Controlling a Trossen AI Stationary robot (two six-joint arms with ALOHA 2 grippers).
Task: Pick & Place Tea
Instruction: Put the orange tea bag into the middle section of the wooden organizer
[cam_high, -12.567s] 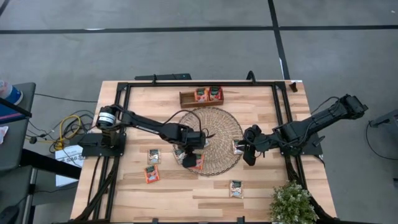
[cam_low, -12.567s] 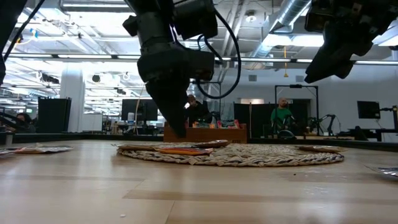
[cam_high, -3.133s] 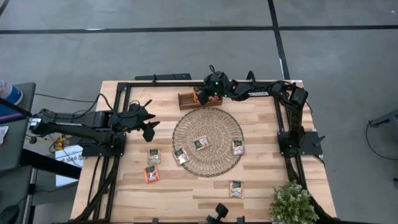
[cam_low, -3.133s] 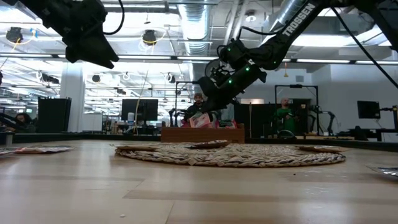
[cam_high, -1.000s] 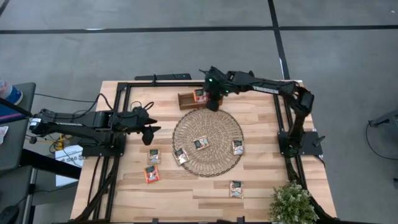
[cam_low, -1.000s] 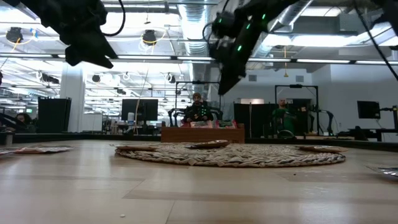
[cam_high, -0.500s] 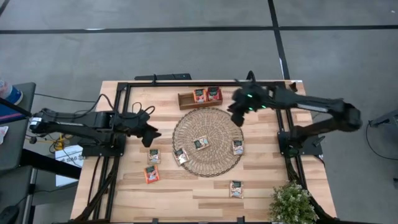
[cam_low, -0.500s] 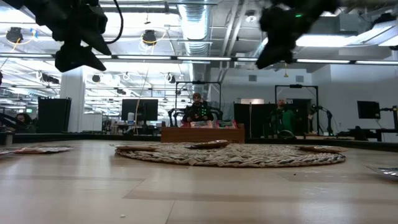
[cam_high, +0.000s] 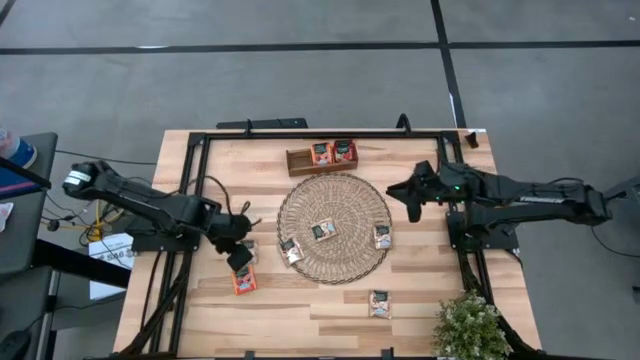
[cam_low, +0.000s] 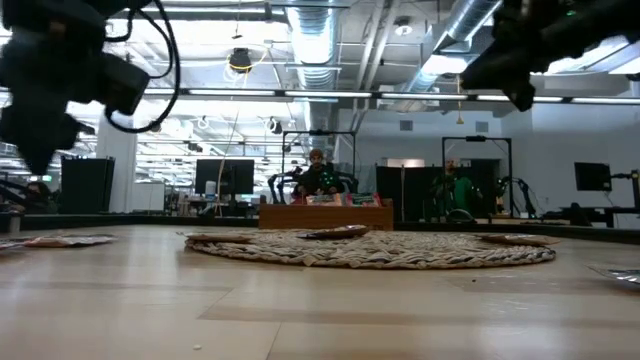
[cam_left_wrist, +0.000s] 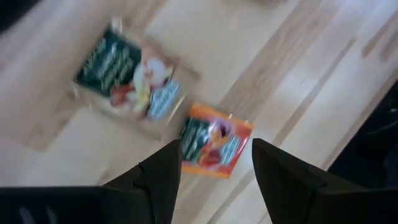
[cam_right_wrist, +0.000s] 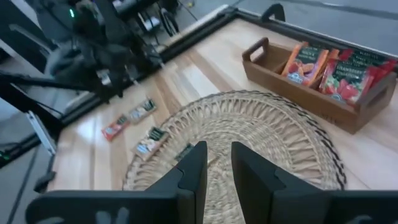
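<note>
Small flat tea sachets are scattered about. An orange one (cam_high: 243, 281) and a pale one (cam_high: 248, 246) rest flat on the bare wood at the left. Three more are on the round woven mat (cam_high: 345, 200), and one (cam_high: 379, 303) is near the front. Two red sachets (cam_high: 334, 152) stand in the wooden tray (cam_high: 299, 160). My left gripper (cam_high: 240, 262) hovers open above the orange sachet (cam_left_wrist: 214, 142), pointing steeply down, its fingers on either side without touching. My right gripper (cam_high: 398, 195) hangs high beside the mat's right edge, slightly open and holding nothing (cam_right_wrist: 219, 146).
A black metal frame (cam_high: 200, 140) runs around the tabletop. A potted plant (cam_high: 470, 325) stands at the near right corner. Bare wood shows along the front edge and at the far right. Beyond the table the low view shows a room with people (cam_low: 318, 172).
My right gripper has drawn back from above the tray toward the table's right edge, staying high. My left gripper has come down and toward the near edge, tipping to point downward over the two sachets on the left. No sachet has moved in the last second.
</note>
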